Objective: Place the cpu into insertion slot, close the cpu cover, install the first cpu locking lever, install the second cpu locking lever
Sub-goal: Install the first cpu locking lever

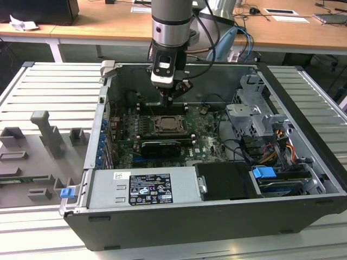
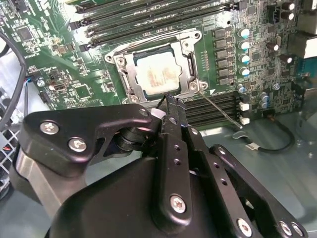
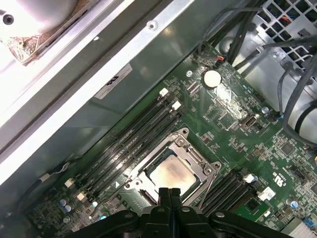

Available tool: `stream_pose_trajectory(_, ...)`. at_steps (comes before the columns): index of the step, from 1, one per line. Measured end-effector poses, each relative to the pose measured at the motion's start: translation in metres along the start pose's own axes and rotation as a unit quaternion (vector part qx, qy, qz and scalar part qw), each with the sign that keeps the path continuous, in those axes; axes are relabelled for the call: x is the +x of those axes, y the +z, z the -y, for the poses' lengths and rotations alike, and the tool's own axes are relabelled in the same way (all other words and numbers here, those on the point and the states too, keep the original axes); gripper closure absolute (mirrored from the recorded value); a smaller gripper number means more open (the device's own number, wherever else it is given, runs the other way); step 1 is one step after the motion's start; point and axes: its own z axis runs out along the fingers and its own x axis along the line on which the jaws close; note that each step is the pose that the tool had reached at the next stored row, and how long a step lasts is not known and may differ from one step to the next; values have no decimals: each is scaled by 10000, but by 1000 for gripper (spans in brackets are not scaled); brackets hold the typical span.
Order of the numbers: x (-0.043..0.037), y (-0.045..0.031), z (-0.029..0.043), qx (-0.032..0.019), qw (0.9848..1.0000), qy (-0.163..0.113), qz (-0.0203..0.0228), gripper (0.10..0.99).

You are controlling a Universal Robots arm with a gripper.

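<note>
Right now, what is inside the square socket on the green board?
The chip lies in the socket, its pale top showing through the metal frame. What is under the chip is covered.

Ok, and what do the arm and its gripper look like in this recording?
The arm is a silvery-grey cylinder with dark bands, black cables looping beside it. A pale box sits on the black wrist. The gripper is matte black: flat linkage plates with silver screws, tapering to two slim fingers.
</note>
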Motion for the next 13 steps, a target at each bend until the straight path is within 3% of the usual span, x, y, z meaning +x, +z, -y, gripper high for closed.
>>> stream_pose_trajectory(13,0,0,0,5,9982,-593,-26,980)
